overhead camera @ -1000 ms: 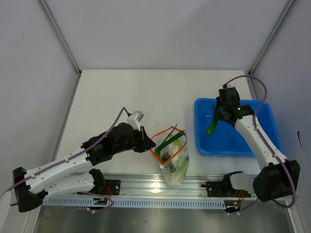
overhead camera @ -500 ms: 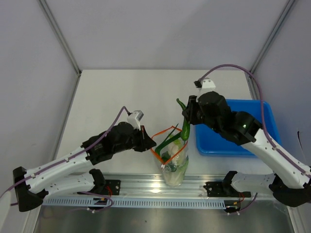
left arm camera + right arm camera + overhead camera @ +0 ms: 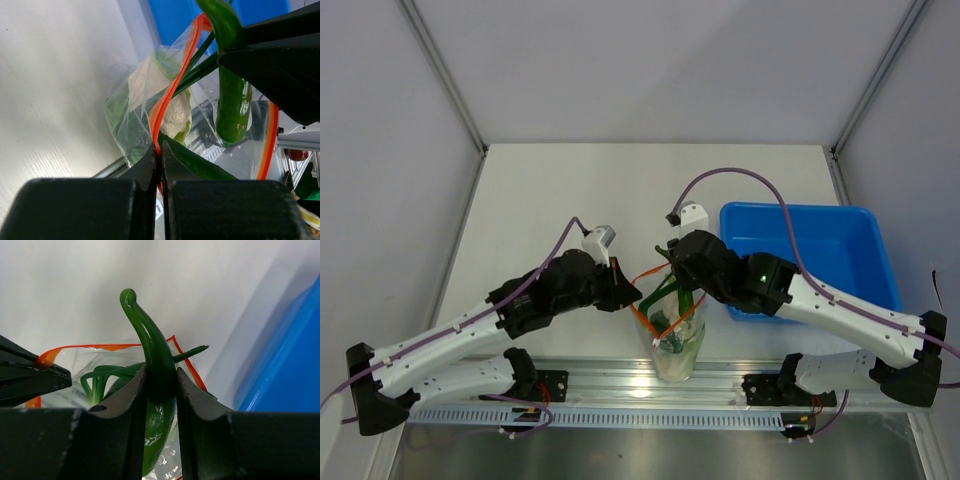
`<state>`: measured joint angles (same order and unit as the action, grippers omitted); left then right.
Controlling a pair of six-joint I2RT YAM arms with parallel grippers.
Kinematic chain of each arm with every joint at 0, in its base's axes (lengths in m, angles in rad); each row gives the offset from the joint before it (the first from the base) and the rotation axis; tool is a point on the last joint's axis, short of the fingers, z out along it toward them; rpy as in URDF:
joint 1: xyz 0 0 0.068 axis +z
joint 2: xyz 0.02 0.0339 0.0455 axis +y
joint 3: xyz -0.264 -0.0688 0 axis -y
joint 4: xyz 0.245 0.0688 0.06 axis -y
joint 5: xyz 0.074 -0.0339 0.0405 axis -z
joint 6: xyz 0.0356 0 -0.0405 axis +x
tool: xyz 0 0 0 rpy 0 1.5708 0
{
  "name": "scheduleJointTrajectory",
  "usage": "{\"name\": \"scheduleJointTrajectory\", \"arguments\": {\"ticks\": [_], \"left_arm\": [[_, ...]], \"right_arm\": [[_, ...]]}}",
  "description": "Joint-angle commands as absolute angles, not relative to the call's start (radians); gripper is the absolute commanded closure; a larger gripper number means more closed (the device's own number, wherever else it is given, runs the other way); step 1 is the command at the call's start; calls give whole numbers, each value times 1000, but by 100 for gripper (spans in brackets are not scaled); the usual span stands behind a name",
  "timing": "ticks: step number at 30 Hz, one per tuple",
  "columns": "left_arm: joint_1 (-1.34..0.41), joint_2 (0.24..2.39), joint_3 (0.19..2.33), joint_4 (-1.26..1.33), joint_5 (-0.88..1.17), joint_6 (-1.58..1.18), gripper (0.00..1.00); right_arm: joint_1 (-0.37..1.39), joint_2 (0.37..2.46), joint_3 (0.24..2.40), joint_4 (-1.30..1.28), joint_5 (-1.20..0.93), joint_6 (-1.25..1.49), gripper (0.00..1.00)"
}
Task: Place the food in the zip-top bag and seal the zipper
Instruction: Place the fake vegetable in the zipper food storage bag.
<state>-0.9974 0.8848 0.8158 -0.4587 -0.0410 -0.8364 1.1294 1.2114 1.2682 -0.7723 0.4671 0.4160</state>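
Observation:
The clear zip-top bag [image 3: 680, 352] stands at the table's near edge, and leafy food [image 3: 169, 111] with pale stalks and long green stems lies inside it. My left gripper [image 3: 632, 295] [image 3: 161, 149] is shut on the orange-red zipper [image 3: 176, 87] at the left side of the mouth and holds it up. The mouth gapes open. My right gripper [image 3: 680, 285] [image 3: 160, 374] is shut on a glossy green pepper [image 3: 151, 342] [image 3: 231, 100]. It hangs stem up over the open mouth, its lower end between the two zipper strips [image 3: 90, 346].
The blue bin [image 3: 820, 255] sits to the right of the bag, with no food showing in it. An aluminium rail [image 3: 620, 385] runs along the near edge just below the bag. Grey walls close in the table's back and sides.
My right arm has carried the green pepper from over the blue bin leftward to the bag's open mouth. The left arm has stayed put, holding the zipper.

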Motion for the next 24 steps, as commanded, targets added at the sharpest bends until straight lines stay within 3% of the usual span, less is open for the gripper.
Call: {"name": "scheduleJointTrajectory", "arguments": {"ticks": [1, 7, 18, 24], "left_arm": [[-996, 885, 867, -428, -29, -824, 100], [-996, 884, 870, -426, -35, -825, 100], [-996, 890, 862, -422, -40, -828, 99], [-996, 884, 864, -413, -35, -827, 99]], "right_arm": [[1140, 1175, 1256, -677, 514, 410, 100], [1158, 1201, 1290, -728, 479, 413, 100], [1279, 1065, 1083, -703, 511, 469, 100], [1279, 1127, 1091, -733, 505, 462, 100]]}}
